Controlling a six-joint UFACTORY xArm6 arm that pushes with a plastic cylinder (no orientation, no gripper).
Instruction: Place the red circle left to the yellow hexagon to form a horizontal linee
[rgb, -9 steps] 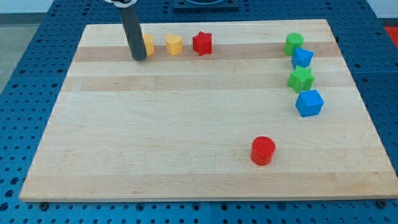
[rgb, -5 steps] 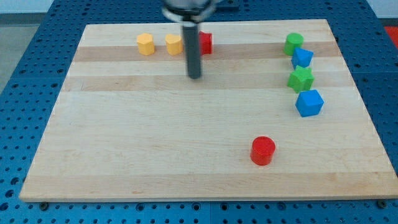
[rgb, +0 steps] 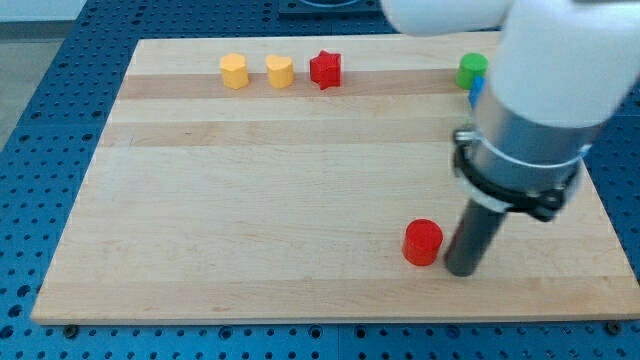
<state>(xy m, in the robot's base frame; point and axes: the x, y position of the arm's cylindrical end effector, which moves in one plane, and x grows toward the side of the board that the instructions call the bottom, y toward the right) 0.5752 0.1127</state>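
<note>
The red circle lies on the wooden board near the view's bottom right. My tip stands just to the right of it, a small gap apart. The yellow hexagon sits at the view's top left, with a yellow heart-like block and a red star in a row to its right. The arm's body hides part of the board's right side.
A green block shows at the top right, with a sliver of a blue block under it. The other green and blue blocks seen earlier are hidden behind the arm.
My tip has swept from the top row near the yellow blocks down and to the right, to just right of the red circle. No block has moved.
</note>
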